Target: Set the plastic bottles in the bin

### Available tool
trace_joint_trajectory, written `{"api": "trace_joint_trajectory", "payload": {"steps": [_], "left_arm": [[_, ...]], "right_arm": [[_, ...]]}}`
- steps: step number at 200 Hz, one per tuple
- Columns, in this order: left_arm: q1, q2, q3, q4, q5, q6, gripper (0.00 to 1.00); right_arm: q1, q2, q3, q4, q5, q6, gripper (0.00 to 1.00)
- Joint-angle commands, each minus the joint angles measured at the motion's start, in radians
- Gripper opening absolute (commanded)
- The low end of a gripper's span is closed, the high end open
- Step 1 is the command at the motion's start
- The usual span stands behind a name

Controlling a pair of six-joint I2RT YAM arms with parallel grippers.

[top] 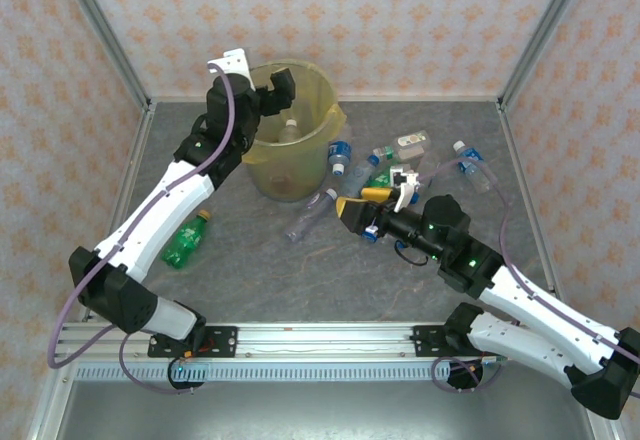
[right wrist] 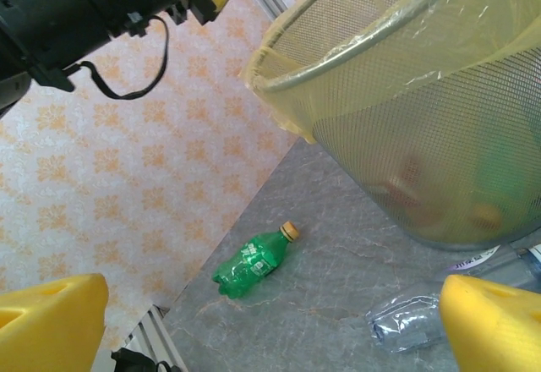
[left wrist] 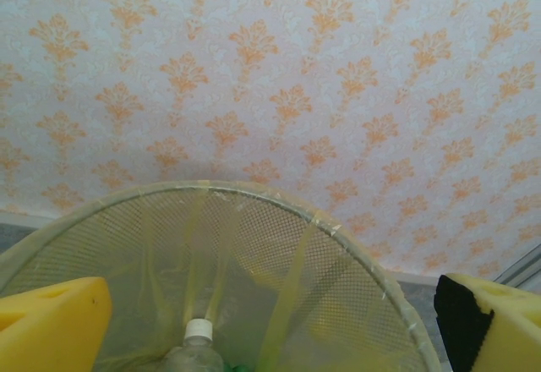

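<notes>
The bin [top: 290, 120] is a yellow-lined mesh bucket at the back left of the table. My left gripper [top: 275, 95] hangs open over its mouth with nothing between its yellow pads [left wrist: 52, 321]. Below it a clear bottle with a white cap [left wrist: 196, 347] lies inside the bin [left wrist: 338, 245]. My right gripper [top: 362, 205] is open and empty near the table's middle, pointing left. A green bottle [top: 186, 240] with an orange cap lies on the left, also in the right wrist view [right wrist: 254, 262]. A clear bottle [top: 308, 218] lies just in front of the bin.
Several more bottles [top: 410, 145] lie in a cluster right of the bin, one [top: 470, 165] farther right. Patterned walls close in the table on three sides. The left arm [right wrist: 84, 0] reaches above the bin's rim [right wrist: 355, 46]. A rail [top: 300, 340] runs along the near edge.
</notes>
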State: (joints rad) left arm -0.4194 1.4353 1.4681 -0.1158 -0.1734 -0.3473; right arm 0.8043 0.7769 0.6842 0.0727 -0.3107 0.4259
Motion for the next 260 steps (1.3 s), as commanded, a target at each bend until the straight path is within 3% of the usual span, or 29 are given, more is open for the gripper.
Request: {"api": "trace_joint_trajectory", "payload": {"steps": [1, 88, 163, 217, 240, 260], "left_arm": [[-0.009, -0.074, -0.040, -0.029, -0.011, -0.027, 0.99], [0.008, -0.359, -0.309, -0.135, -0.126, -0.093, 0.99], [0.136, -0.570, -0.569, -0.306, -0.251, -0.130, 0.99], [0.216, -0.629, -0.733, -0.323, -0.229, -0.233, 0.99], [0.308, -0.611, -0.768, -0.306, -0.193, -0.260, 0.99], [0.432, -0.583, -0.789, -0.295, -0.098, -0.261, 0.99]], "right_arm": [[0.009, -0.007, -0.007, 0.035, 0.001, -0.013, 1.00], [0.008, 0.070, 0.014, 0.064, -0.093, -0.045, 1.00], [0.065, 0.174, -0.026, 0.177, -0.166, -0.087, 1.00], [0.075, 0.212, -0.099, 0.320, -0.274, -0.099, 1.00], [0.081, 0.215, -0.118, 0.349, -0.282, -0.098, 1.00], [0.081, 0.201, -0.128, 0.339, -0.267, -0.102, 1.00]]}}
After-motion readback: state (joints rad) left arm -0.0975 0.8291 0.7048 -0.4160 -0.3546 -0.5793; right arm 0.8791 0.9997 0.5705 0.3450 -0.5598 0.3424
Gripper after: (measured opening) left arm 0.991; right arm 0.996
